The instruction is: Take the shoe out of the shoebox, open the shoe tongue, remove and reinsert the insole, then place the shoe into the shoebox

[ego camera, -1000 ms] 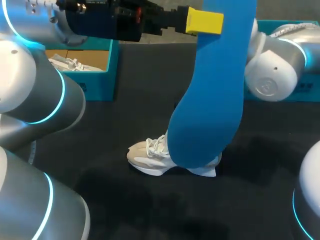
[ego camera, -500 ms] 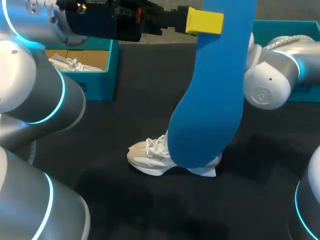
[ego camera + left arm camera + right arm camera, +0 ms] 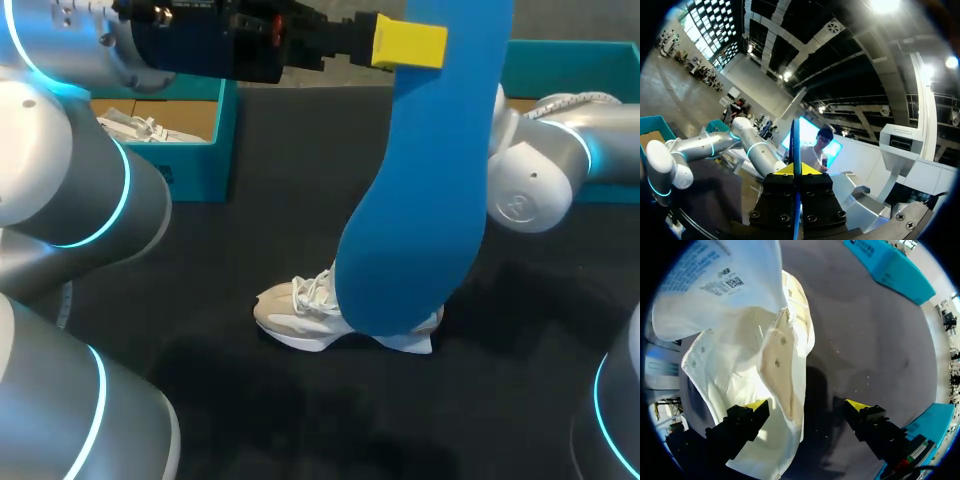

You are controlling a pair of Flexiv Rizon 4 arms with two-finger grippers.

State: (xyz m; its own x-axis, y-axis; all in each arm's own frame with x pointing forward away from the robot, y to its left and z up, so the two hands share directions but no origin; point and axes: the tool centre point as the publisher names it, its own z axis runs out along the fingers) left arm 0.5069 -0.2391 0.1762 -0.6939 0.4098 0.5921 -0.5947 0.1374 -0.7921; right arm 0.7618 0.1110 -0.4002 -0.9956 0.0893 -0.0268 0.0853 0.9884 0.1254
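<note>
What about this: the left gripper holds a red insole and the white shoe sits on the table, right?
No. The head view shows the insole is blue, not red. The left gripper does hold it, and the white shoe sits on the table.

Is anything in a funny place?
Yes: the blue insole is out of the shoe, dangling in the air from the left gripper. The shoe sits on the table, not in the box.

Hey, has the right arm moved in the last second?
Yes. In the head view the right arm has shifted away from the teal box behind it and toward the shoe, uncovering more of the box.
</note>
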